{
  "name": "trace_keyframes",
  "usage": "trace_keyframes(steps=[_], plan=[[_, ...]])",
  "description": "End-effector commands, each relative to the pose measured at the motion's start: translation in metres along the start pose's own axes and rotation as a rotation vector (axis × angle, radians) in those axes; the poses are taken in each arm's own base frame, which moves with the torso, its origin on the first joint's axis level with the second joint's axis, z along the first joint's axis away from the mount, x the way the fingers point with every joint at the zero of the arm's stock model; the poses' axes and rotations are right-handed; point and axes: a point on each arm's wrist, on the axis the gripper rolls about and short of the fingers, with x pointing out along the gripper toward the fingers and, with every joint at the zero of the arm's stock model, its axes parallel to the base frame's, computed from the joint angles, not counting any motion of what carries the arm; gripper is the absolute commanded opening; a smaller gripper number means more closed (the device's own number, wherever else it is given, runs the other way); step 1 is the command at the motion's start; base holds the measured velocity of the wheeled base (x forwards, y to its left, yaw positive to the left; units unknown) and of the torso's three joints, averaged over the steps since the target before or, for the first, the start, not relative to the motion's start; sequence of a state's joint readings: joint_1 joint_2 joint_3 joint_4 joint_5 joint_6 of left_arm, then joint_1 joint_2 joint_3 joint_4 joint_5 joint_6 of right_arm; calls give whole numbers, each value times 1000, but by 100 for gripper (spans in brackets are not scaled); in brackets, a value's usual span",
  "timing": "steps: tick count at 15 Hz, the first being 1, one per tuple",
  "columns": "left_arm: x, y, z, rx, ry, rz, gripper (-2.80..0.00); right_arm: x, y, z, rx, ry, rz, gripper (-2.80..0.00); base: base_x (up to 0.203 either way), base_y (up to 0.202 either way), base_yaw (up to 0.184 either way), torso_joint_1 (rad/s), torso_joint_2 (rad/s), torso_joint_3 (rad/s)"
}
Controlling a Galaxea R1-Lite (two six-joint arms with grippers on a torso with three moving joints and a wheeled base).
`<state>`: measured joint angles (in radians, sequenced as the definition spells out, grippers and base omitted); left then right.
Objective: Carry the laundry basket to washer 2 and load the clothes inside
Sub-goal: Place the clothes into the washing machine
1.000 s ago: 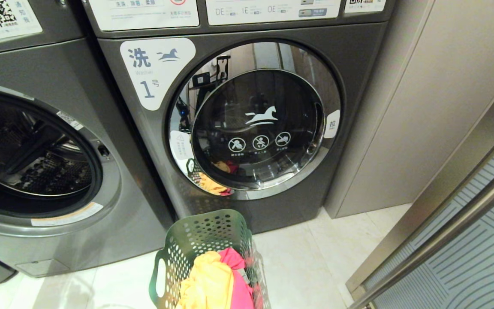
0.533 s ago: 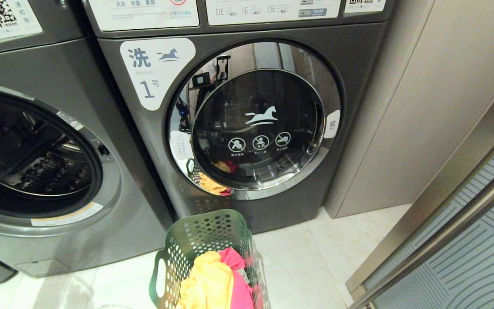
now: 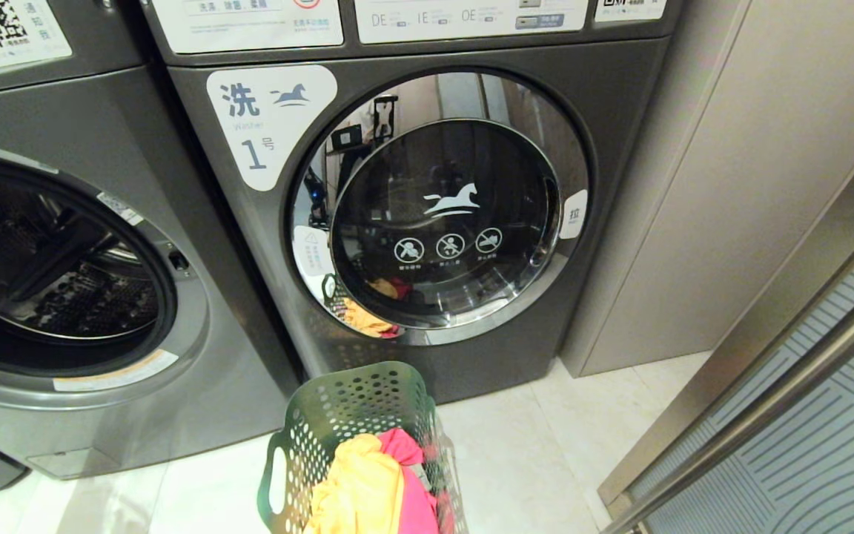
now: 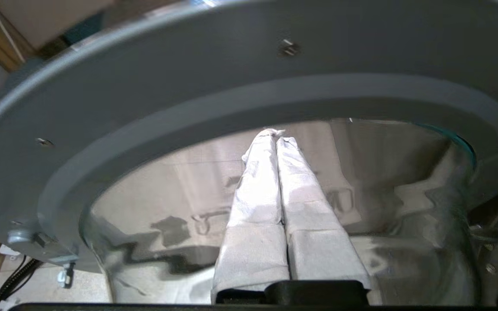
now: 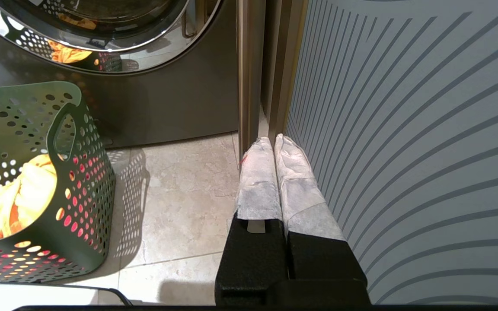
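On the left, washer 2 [image 3: 56, 297] stands open, the left gripper [image 4: 275, 131] shut and empty near its door glass. The laundry basket [image 3: 353, 423], holding the clothes [image 3: 371, 489], sits on the floor before washer 1 [image 3: 427, 208]. The right gripper [image 5: 273, 140] hangs closed, empty.

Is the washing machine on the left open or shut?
Open. In the head view the left washer shows its bare drum with no glass door across it, while washer 1 beside it has its round door closed.

The open drum mouth [image 3: 49, 259] stands clear; the laundry basket [image 3: 338, 423] blocks floor before the shut door [image 3: 442, 208].
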<state>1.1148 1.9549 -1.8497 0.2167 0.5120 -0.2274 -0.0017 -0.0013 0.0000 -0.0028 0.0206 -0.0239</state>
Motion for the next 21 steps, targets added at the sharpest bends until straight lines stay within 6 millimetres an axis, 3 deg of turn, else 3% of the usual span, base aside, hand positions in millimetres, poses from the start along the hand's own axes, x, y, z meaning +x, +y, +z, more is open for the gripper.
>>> trace_keyframes(steps=[1, 6, 9, 21], plan=[[23, 12, -1, 1, 4, 45, -280, 0, 0, 0, 0, -1, 1, -280, 0, 0, 0, 0, 0, 0], [67, 37, -8, 17, -40, 86, -280, 0, 0, 0, -1, -1, 1, -280, 0, 0, 0, 0, 0, 0], [83, 55, -12, 16, -23, 116, -280, 0, 0, 0, -1, -1, 1, -280, 0, 0, 0, 0, 0, 0], [70, 54, -2, 33, -51, 115, -280, 0, 0, 0, -1, -1, 1, -280, 0, 0, 0, 0, 0, 0]])
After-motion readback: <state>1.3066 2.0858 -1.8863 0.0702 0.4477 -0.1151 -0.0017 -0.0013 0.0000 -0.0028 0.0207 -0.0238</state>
